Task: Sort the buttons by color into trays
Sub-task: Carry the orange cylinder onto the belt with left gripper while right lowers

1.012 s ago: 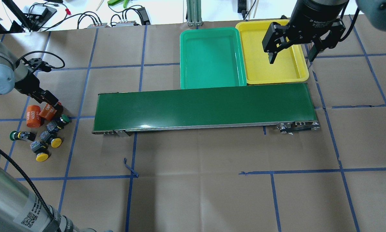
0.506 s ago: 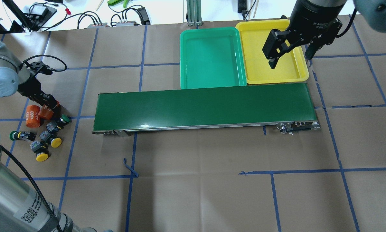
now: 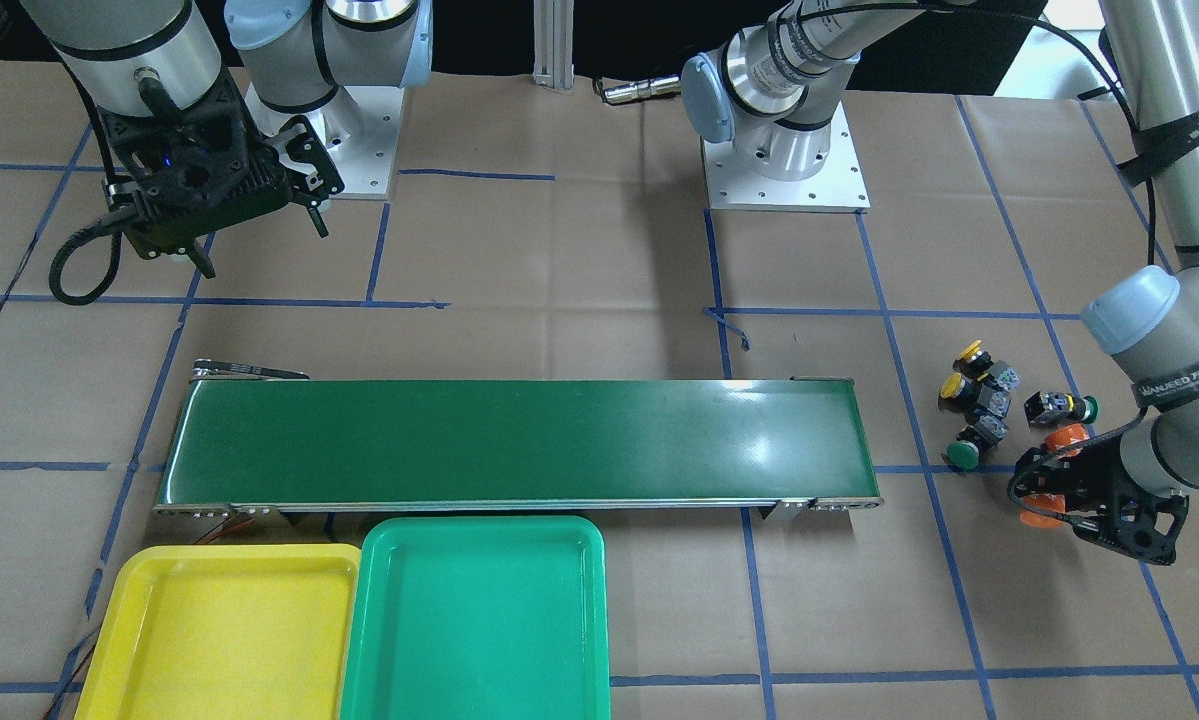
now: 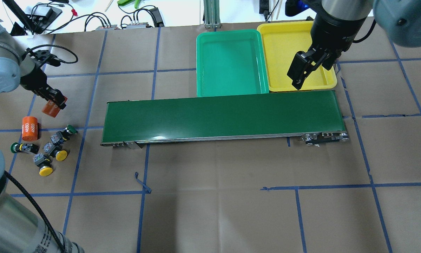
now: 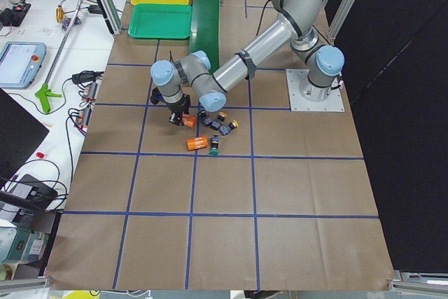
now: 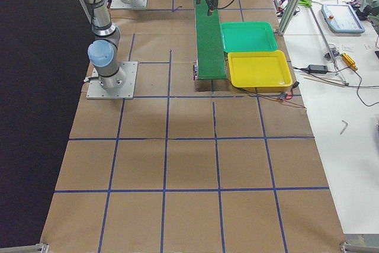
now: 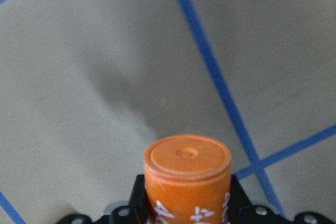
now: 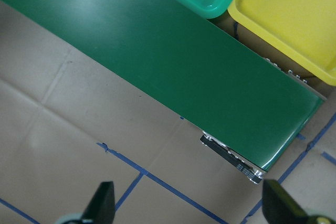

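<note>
Mostly, the orange cylinder [image 7: 187, 182] hides left jaws (wrist view)

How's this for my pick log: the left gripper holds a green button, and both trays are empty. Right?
One thing is wrong: what the left gripper holds is an orange cylinder, as the left wrist view shows. The green tray and the yellow tray are empty.

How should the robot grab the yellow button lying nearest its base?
Grip the yellow button by its blocky grey body, coming straight down from above and pinching across the flat sides. It lies on its side; the round cap would probably slip. The other yellow button lies close, so approach narrowly.
</note>
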Available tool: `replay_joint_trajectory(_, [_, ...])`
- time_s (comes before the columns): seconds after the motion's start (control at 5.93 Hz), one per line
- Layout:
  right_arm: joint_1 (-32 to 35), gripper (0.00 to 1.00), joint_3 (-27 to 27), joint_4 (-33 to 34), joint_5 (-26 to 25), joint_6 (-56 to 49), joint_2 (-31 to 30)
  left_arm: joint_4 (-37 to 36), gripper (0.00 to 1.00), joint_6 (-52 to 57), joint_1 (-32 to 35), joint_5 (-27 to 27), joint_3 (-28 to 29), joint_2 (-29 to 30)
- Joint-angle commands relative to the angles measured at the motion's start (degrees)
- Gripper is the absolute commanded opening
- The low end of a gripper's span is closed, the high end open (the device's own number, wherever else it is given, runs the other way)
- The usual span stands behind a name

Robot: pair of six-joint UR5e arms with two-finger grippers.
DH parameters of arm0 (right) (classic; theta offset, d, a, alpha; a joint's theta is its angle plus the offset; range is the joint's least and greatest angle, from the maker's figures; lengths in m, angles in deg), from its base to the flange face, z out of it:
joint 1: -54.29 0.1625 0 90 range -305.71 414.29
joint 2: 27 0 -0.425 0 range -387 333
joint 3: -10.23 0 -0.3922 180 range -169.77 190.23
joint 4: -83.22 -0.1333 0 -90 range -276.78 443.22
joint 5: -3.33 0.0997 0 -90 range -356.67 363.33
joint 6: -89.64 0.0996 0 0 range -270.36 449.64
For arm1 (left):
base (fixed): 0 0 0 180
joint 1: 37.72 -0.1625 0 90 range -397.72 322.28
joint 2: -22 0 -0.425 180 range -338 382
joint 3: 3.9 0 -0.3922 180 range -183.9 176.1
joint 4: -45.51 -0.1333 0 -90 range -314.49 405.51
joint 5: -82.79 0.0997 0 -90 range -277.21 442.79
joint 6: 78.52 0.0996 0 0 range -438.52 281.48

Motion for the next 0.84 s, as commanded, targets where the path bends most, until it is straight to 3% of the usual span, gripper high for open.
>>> replay_joint_trajectory(0.0, [2.47, 1.0, 1.66, 0.12, -0.1, -25.07, -0.06, 5.15, 0.0, 12.04, 10.87, -1.79, -2.12, -7.55])
replay_joint_trajectory(0.17, [3.45, 1.0, 1.76, 0.12, -0.28, -27.12, -0.06, 12.05, 0.0, 15.19, 14.75, -1.11, -2.65, -8.97])
replay_joint_trajectory(0.51, [5.56, 1.0, 2.54, 0.64, -0.28, -40.27, 0.91, 11.94, 0.0, 25.9, 18.56, -0.75, -4.14, -7.68])
replay_joint_trajectory(0.67, [5.48, 1.0, 5.34, 4.13, 0.07, -40.59, 1.61, 8.81, 0.0, 29.16, 18.92, -0.83, -6.06, -7.32])
